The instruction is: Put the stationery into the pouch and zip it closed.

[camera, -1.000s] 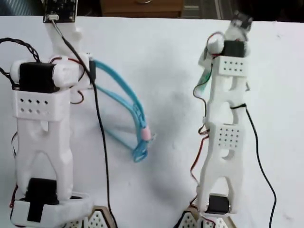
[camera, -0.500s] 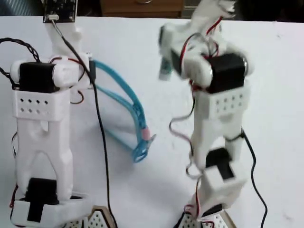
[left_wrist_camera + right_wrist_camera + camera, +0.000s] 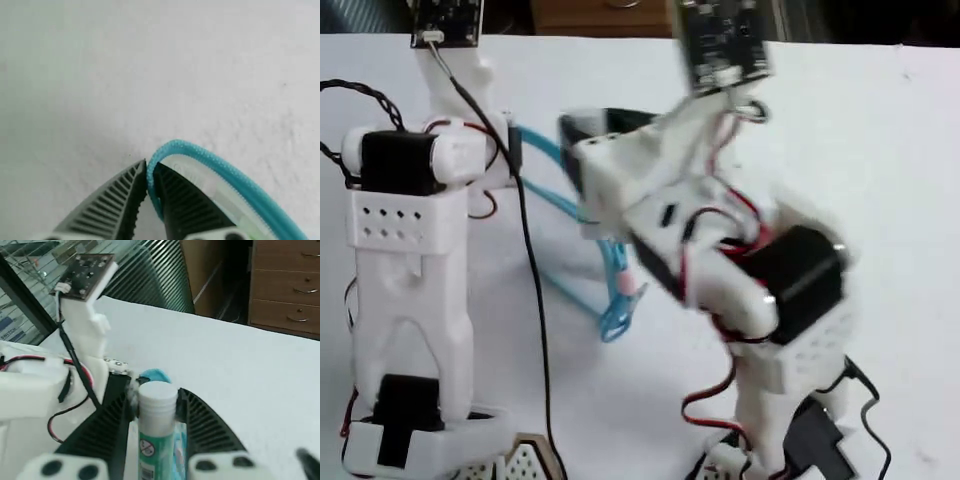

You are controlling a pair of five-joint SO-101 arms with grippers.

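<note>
Worktop [image 3: 900, 150] is white, with 2 arms side by side on it. At the far left, the left hand [image 3: 148, 170] is pressed together on the teal edge of the pouch [image 3: 235, 180], pinching the rim between its 2 ribbed fingers. The pouch lies between the arms, clear with teal trim, and runs from that hand toward the near side. A pink zip pull [image 3: 628, 284] sits near its near end. The right arm leans left across the middle. Its right hand [image 3: 155, 390] is clamped on a glue stick [image 3: 156, 442], green with a white cap that points away from the wrist. This hand hangs over the far part of the pouch, close to the left hand.
</note>
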